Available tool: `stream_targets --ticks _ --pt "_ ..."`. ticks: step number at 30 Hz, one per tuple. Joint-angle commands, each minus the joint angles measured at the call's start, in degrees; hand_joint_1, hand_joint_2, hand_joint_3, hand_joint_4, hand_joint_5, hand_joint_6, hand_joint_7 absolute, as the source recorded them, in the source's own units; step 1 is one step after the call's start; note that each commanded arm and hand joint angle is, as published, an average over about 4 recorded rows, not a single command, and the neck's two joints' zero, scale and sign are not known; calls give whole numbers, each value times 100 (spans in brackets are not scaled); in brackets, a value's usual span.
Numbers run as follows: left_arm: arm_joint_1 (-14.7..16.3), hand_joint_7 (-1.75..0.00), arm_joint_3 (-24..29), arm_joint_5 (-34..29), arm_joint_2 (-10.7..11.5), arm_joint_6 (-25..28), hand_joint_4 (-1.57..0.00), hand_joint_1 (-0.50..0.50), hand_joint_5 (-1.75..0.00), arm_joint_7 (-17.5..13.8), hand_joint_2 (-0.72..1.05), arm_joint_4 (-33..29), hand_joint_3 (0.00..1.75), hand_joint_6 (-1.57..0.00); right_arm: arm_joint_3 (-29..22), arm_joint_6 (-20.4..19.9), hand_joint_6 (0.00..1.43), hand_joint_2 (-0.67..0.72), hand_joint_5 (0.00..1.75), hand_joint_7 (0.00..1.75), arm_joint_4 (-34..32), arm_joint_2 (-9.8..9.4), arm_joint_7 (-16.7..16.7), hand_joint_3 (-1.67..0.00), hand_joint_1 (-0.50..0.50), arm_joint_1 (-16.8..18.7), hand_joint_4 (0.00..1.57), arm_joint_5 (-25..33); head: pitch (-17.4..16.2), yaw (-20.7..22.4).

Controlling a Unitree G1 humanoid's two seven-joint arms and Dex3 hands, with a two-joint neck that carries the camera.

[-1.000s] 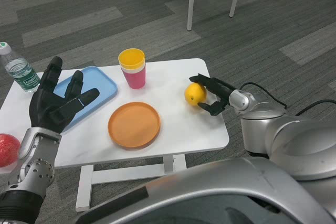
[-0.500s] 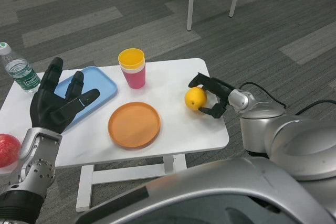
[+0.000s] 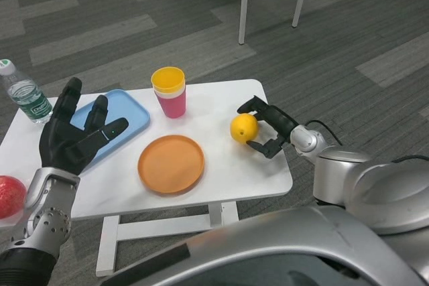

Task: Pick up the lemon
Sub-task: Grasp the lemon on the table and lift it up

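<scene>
The yellow lemon [image 3: 243, 127] sits near the right edge of the white table [image 3: 221, 172]. My right hand [image 3: 269, 127] wraps it from the right: fingers [image 3: 249, 105] curl over its top and the thumb presses its lower side. The lemon looks to be at table height. My left hand [image 3: 72, 136] hovers raised at the left with its fingers spread, holding nothing, in front of the blue tray [image 3: 124, 113].
An orange plate [image 3: 171, 163] lies at the table's middle. A yellow cup stacked in a pink one [image 3: 169, 92] stands behind it. A water bottle [image 3: 24, 93] is far left, a red ball [image 3: 8, 196] at the lower left. White legs of another table stand beyond the table.
My right hand's fingers have closed in around the lemon, which shifted slightly left. The camera has tilted a little. The left hand stays raised.
</scene>
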Motion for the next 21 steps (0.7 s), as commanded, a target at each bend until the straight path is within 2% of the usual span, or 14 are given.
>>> stream_targets --ticks 1,4,12,21 --pt "15 -7 29 -24 18 -57 0 50 0 -23 96 79 9 0 -229 -60 26 -35 87 133 -210 -90 -86 -159 -46 92 0 22 78 24" --pt "13 -7 40 -22 -6 -64 0 50 0 -23 96 88 9 0 -418 -71 28 -35 87 133 -418 -118 -136 -159 -46 152 0 22 240 7" --pt "-9 -7 72 -22 -78 -84 0 50 0 -23 96 112 9 0 -991 -93 35 -35 87 133 -1084 -208 -332 -159 -46 382 0 22 410 50" --pt "-13 -7 119 -22 -188 -152 0 50 0 -23 96 117 9 0 -1160 -148 37 -35 87 133 -1930 -320 -560 -159 -46 501 3 22 659 147"
